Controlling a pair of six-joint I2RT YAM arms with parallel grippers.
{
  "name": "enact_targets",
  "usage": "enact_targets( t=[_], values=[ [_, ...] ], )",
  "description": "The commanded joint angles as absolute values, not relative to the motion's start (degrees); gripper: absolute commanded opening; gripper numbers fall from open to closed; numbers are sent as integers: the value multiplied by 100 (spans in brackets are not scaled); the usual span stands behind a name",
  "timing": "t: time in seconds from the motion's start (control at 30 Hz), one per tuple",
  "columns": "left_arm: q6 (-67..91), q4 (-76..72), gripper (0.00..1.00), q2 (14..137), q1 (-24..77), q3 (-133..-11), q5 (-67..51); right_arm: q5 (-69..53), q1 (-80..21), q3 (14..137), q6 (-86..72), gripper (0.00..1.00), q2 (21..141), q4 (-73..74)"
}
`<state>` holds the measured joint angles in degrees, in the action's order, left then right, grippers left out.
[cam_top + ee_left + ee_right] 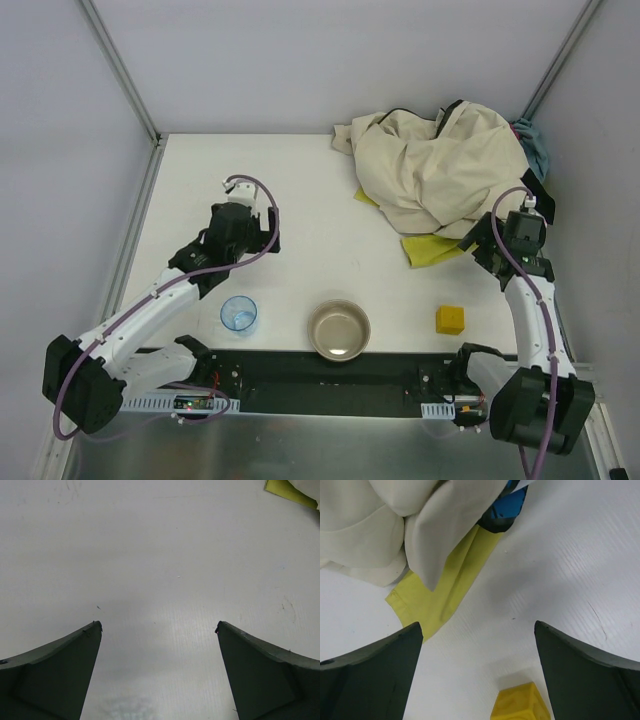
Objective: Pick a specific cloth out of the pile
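I logged the white table (pixel 300 200) carrying the pile (pixel 440 165) far right, the cloth (pixel 432 250) protruding beneath it, plus a blue cup (pixel 238 313), metal bowl (pixel 339 330) and yellow block (pixel 449 319).

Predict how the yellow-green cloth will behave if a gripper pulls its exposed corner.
Probably floppy: the yellow-green cloth lies flat and thin on the table. It will likely drag rather than slide free, since the beige cloth covers most of it and may shift too.

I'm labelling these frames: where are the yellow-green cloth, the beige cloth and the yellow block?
yellow-green cloth (pixel 452 587), right wrist view, its exposed flap.
beige cloth (pixel 430 170), top view, middle of its bulk.
yellow block (pixel 450 319), top view, its top face.
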<state>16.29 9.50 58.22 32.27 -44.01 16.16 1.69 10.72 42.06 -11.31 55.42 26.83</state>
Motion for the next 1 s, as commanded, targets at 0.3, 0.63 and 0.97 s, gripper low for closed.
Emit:
enact_targets(
  t=[0.3,0.63,0.97],
  values=[
    [1143,993,99,6284,3252,-5176,1547,-378,1239,4965,-1617,96,7144,1529],
    [923,1160,99,6996,3252,-5818,1723,-676,1485,5844,-1793,96,8445,1301],
    [827,1371,99,7242,3243,-6415,1530,-1028,1573,6240,-2074,85,9570,950]
  ],
)
